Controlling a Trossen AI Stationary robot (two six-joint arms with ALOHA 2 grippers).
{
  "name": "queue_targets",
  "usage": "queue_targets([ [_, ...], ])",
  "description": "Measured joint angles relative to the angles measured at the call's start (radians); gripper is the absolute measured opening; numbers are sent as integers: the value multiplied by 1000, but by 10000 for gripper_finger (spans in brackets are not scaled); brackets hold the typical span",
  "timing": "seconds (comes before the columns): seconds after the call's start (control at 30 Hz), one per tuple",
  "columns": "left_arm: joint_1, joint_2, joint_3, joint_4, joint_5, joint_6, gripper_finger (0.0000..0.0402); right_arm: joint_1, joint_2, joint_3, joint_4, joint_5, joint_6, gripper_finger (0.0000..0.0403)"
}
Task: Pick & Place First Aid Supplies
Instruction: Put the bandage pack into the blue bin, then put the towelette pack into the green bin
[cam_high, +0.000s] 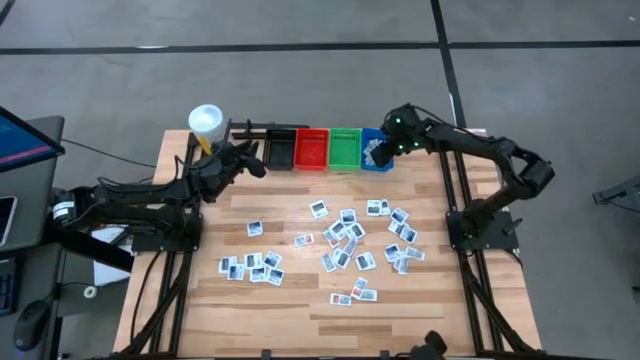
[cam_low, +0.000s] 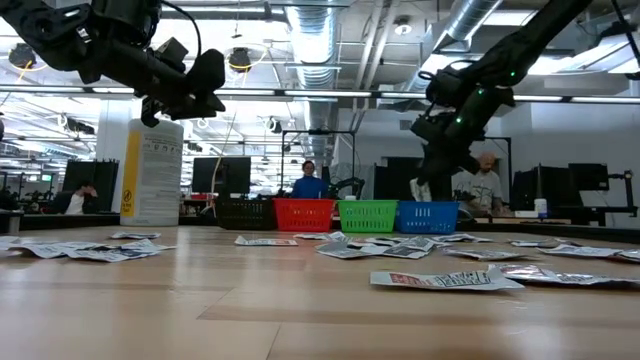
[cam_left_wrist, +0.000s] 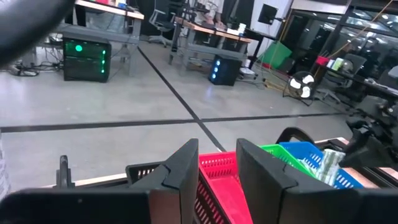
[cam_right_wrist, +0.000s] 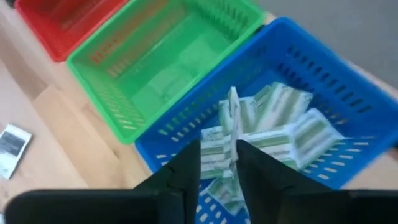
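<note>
Many small white first aid packets (cam_high: 345, 240) lie flat and scattered on the wooden table. My right gripper (cam_right_wrist: 217, 163) hovers over the blue bin (cam_right_wrist: 311, 56), tilted down, its fingers apart. A pale-green packet (cam_right_wrist: 231, 121) stands edge-on between its fingertips, above several packets (cam_right_wrist: 283, 118) lying in the bin. In the low view a white packet (cam_low: 420, 188) shows just under that gripper (cam_low: 432, 165). My left gripper (cam_high: 258, 165) hangs level near the black bin (cam_high: 281, 150), open with nothing between its fingers (cam_left_wrist: 186, 180). My right gripper has the pale-green packet's lower part (cam_right_wrist: 225, 155) between its parted fingers, which come from above at a slant. The packet is on edge, above the bin's pile. Whether either finger touches it, I cannot tell.
Black, red (cam_high: 312, 148), green (cam_high: 345, 148) and blue bins stand in a row at the table's far edge. A white bottle with a yellow strip (cam_high: 206, 122) stands at the far left corner. People (cam_low: 308, 180) sit in the room beyond. Bare wood lies along the near edge.
</note>
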Motion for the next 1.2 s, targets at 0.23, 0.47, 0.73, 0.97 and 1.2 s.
queue_targets([
  [0.23,-4,0,-38,-3,1,-10,109,-1,-110,0,3,120,-59,102],
  [0.47,-47,0,-102,0,70,-148,109,34,-294,0,-4,122,-153,102],
  [0.73,-122,0,-109,64,229,-155,109,197,-549,0,-102,116,-242,102],
  [0.97,-257,0,-109,188,441,-160,107,496,-644,0,-166,120,-185,101],
  [1.2,-536,0,-109,186,267,-158,95,833,-592,0,-194,252,42,84],
])
